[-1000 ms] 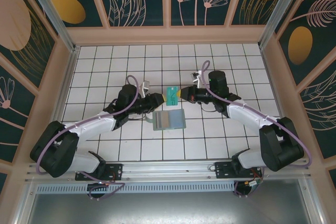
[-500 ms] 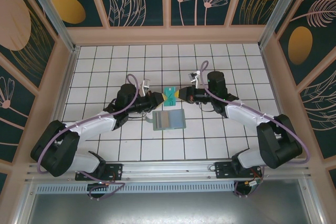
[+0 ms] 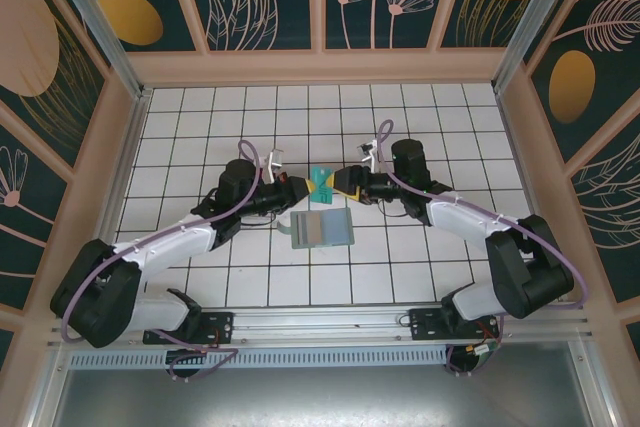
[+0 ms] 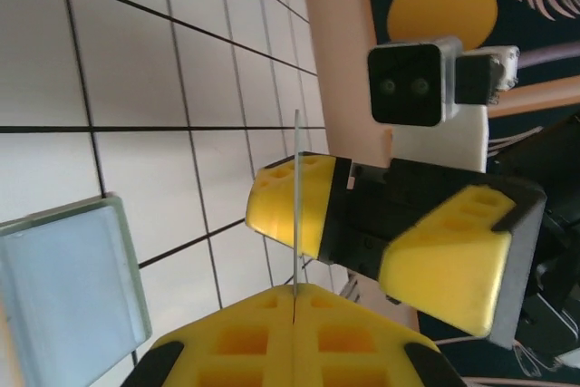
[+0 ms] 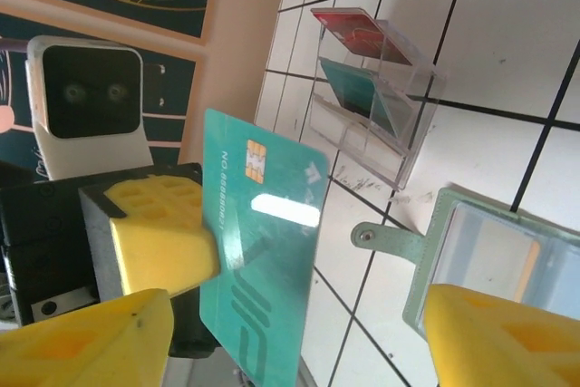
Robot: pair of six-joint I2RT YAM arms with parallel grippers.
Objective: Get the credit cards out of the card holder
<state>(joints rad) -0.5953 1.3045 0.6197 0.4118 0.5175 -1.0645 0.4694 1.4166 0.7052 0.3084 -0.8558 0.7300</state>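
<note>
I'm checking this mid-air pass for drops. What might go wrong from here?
1. The left gripper pinches the teal card by one edge only, above the table; it may pivot or slip.
2. The right gripper is open, its fingers close around the card; pulling back crooked might knock it loose, perhaps onto the open card holder.

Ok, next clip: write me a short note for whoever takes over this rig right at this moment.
Left gripper: shut on the thin teal plastic credit card, holding it in the air.
Right gripper: open, close beside that card, not gripping it.
Small grey-green folding card holder: lying open on the white tiled table, just nearer than the grippers.
Done: the teal card is out.
Left: set it down, then check the holder; I cannot tell what remains inside.
</note>
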